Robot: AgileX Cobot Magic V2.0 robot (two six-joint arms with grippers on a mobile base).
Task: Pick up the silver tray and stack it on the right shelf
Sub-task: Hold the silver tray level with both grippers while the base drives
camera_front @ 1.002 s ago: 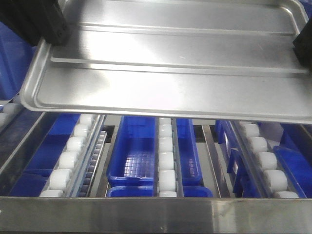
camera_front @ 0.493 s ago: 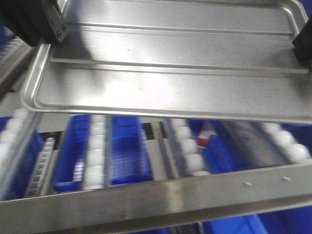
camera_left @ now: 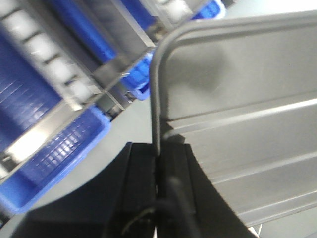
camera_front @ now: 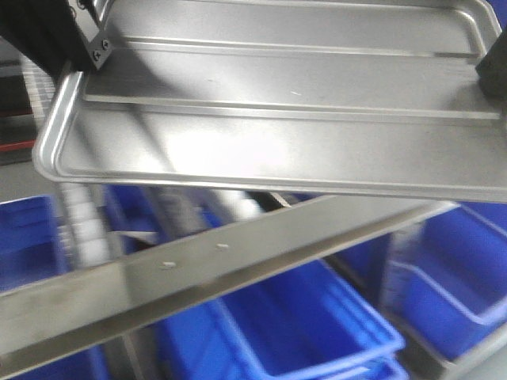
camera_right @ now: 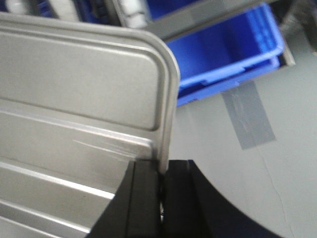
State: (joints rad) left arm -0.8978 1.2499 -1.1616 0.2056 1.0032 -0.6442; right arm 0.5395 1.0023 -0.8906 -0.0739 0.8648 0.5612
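Gripping the silver tray (camera_front: 269,142) by its two short ends, both arms are holding it in the air, base roughly level and its two raised ridges running lengthwise. The left gripper (camera_left: 158,166) is clamping the left rim: its black fingers are sitting one on each side of the rolled edge, jaws closed on the metal. The right gripper (camera_right: 161,171) is clenching the opposite rim in the same manner, just beside a rounded corner. In the front view the tray is filling the upper half, apart from the rack. The rack is showing below the tray's near long edge, its brushed front bar crossing the view diagonally and bearing two small screws (camera_front: 223,247). Blue bins (camera_front: 317,324) are lying under the bar. White rollers (camera_left: 49,67) are appearing blurred in the left wrist view. Grey tape (camera_right: 247,116) is lying on the floor.
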